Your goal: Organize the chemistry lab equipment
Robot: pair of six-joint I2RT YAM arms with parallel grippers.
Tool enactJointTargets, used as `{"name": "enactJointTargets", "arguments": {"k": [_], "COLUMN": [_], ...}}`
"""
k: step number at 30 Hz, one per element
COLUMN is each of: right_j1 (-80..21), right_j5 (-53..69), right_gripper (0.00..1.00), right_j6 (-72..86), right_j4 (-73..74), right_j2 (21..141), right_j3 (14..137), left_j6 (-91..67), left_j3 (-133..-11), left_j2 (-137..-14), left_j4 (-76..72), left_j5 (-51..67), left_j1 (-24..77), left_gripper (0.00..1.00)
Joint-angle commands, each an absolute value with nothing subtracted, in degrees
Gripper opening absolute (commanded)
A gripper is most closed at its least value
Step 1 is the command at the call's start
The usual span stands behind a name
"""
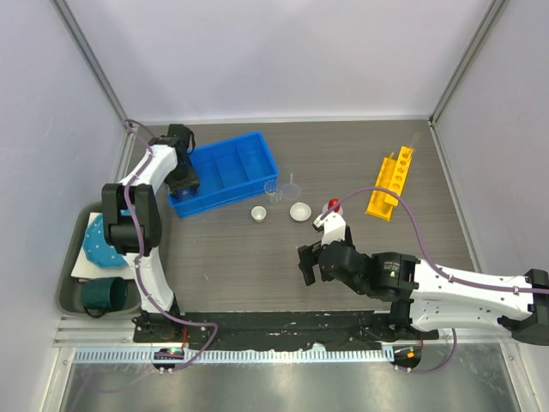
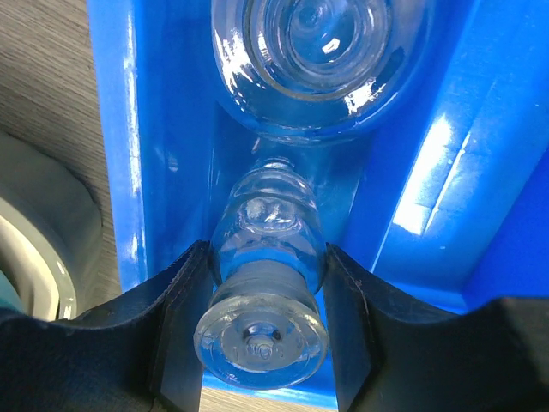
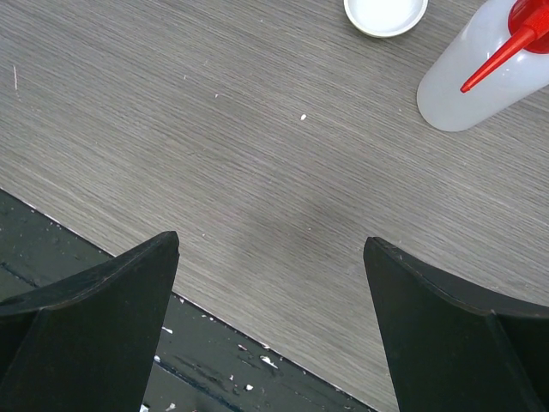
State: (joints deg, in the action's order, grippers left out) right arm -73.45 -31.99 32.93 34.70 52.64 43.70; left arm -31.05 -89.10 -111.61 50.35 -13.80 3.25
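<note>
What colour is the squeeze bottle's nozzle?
Red; the nozzle shows best in the right wrist view.

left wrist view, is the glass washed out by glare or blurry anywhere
Left wrist view: white glare streaks on the wall of the blue bin and bright glints on the larger glass vessel; the glass vial is readable, its near base slightly soft. Right wrist view: even light, just a faint shadow on the table.

**Stock count**

One blue plastic divided bin (image 1: pixel 232 167), eleven o'clock, holding two clear glass pieces: one small ribbed vial (image 2: pixel 266 275), one wider round vessel (image 2: pixel 322 43). One clear glass beaker (image 1: pixel 273 190). One clear glass funnel (image 1: pixel 292 183). Two white round dishes (image 1: pixel 259 213) (image 1: pixel 299 211). One red-capped clear squeeze bottle (image 1: pixel 333 204). One yellow holed rack (image 1: pixel 390 183), two o'clock. One teal dotted plate (image 1: pixel 101 245) and one dark teal mug (image 1: pixel 105 294), eight o'clock.
</note>
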Motion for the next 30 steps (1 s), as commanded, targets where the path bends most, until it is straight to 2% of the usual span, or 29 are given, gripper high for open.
{"name": "enactJointTargets", "arguments": {"k": [1,3,6,7,15,24,30], "right_j1": [-73.8,-73.8,-73.8,-73.8,-73.8,-73.8,-73.8], "right_j5": [-33.0,-33.1,-33.3,-33.3,-33.3,-33.1,-33.2], "right_gripper": [0.95,0.95,0.95,0.95,0.95,0.95,0.95], "right_j6": [33.4,33.4,33.4,33.4,33.4,34.0,34.1], "right_j4": [32.9,33.1,33.1,33.2,33.2,33.3,33.4], "right_j2": [52.0,51.8,51.6,51.5,51.8,51.2,50.7], "right_j3": [43.8,43.9,43.8,43.7,43.7,43.1,42.8], "left_j6": [-31.4,-31.5,-31.6,-31.6,-31.3,-31.1,-31.3], "left_j3": [-88.4,-88.2,-88.2,-88.0,-88.0,-87.4,-87.3], "left_j2": [-112.1,-112.1,-112.4,-112.3,-111.6,-111.4,-110.4], "left_j4": [48.3,47.9,47.7,47.7,48.0,47.8,48.2], "left_j5": [-15.0,-14.9,-14.2,-14.2,-14.1,-13.2,-12.0], "left_j1": [2.6,2.5,2.5,2.5,2.5,2.5,2.5], "left_gripper": [0.03,0.06,0.17,0.24,0.52,0.7,0.76]}}
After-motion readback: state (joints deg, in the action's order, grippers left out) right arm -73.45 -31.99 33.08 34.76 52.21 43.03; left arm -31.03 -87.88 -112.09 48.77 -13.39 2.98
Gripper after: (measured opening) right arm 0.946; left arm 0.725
